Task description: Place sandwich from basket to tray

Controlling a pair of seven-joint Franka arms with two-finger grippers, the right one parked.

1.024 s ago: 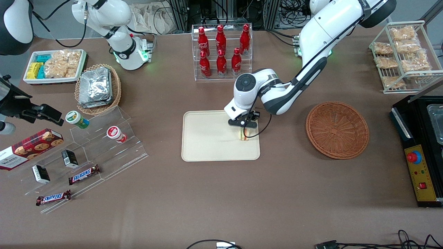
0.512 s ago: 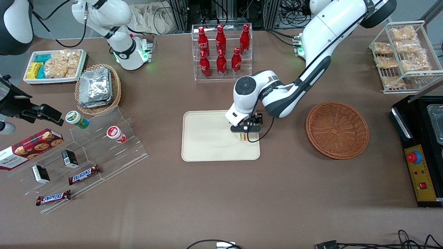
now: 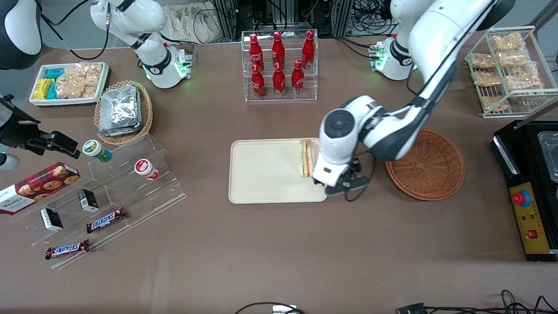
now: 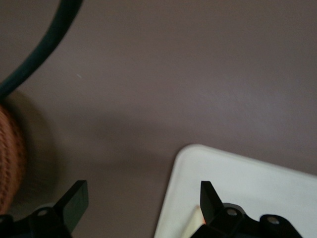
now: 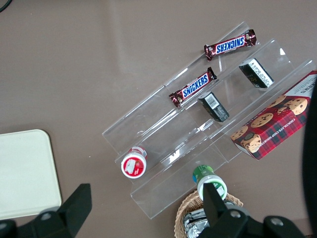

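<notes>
Your pale layered sandwich wedge [image 3: 307, 158] stands on the cream rectangular tray [image 3: 266, 174], long axis toward the camera; the spread, empty gripper [image 3: 344, 186] hangs beside it.

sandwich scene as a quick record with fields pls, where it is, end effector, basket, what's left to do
sandwich: standing on the tray, at its edge toward the working arm's end
tray: flat on the table, holds only the sandwich
basket: nothing visible inside, partly covered by the arm
end effector: open, holding nothing, over the table by the tray's corner, between tray and basket
task state: sandwich is on the tray; placement looks done
</notes>
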